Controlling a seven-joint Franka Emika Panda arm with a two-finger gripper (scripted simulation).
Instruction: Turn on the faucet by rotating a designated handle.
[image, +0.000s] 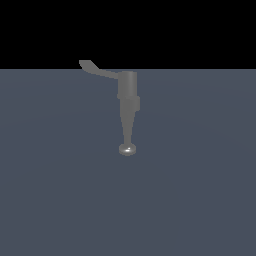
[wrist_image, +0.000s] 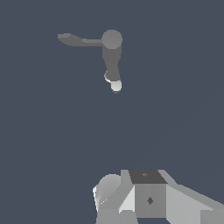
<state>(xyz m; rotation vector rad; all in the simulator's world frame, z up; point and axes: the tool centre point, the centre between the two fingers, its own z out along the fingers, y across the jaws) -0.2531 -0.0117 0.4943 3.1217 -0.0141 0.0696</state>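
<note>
- faucet (image: 128, 97): small matte grey fixture standing on a flat blue-grey surface (image: 55, 200), just above the centre of the exterior view.
- spout: tapers down-frame from the cylindrical body to a shiny rounded tip (image: 127, 149).
- handle (image: 97, 70): thin flat lever leaving the cylinder's top toward the exterior view's left, its widened end slightly upturned.
- gripper (wrist_image: 144, 197): only pale grey housing shows at the lower edge of the wrist view, well apart from the faucet; whether the jaws are spread or closed cannot be told; nothing is seen held.
</note>
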